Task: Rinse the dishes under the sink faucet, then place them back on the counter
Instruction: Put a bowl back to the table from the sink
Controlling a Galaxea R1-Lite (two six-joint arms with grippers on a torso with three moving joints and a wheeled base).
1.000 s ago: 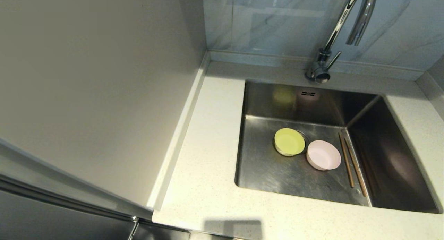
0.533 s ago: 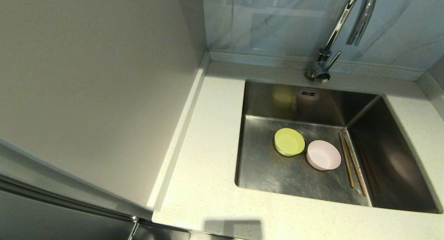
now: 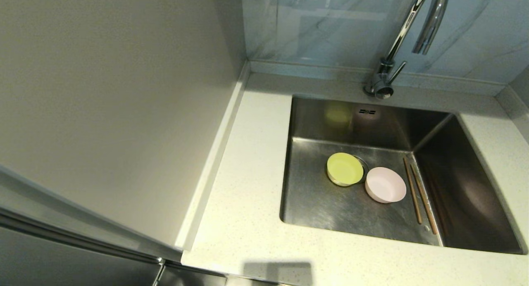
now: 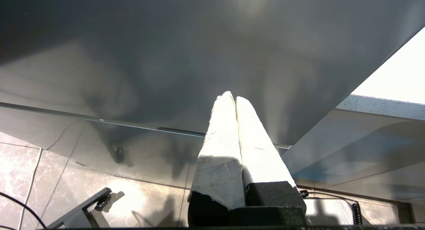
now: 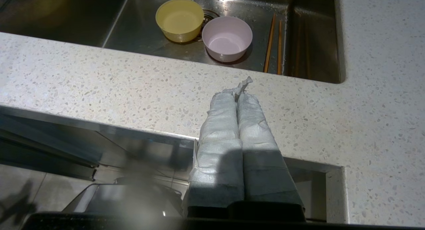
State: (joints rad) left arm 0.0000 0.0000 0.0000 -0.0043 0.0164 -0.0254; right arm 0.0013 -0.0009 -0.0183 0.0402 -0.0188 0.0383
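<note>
On the floor of the steel sink (image 3: 322, 207) stand a yellow-green bowl (image 3: 344, 169) (image 5: 179, 19) by the drain and a pale pink bowl (image 3: 385, 184) (image 5: 227, 38) touching it on the right. Two brown chopsticks (image 3: 419, 196) (image 5: 274, 40) lie side by side along the sink's right wall. The chrome faucet (image 3: 407, 34) rises behind the sink, its spout above the basin. My right gripper (image 5: 237, 93) is shut and empty, above the counter's front edge (image 5: 99, 90). My left gripper (image 4: 231, 97) is shut and empty, down beside a grey cabinet panel. Neither arm shows in the head view.
Speckled counter (image 3: 248, 187) runs along the sink's left, front and right sides. A plain beige wall panel (image 3: 107, 104) stands on the left, a marbled backsplash (image 3: 322, 25) behind. Tiled floor and cables (image 4: 20, 203) show below the left gripper.
</note>
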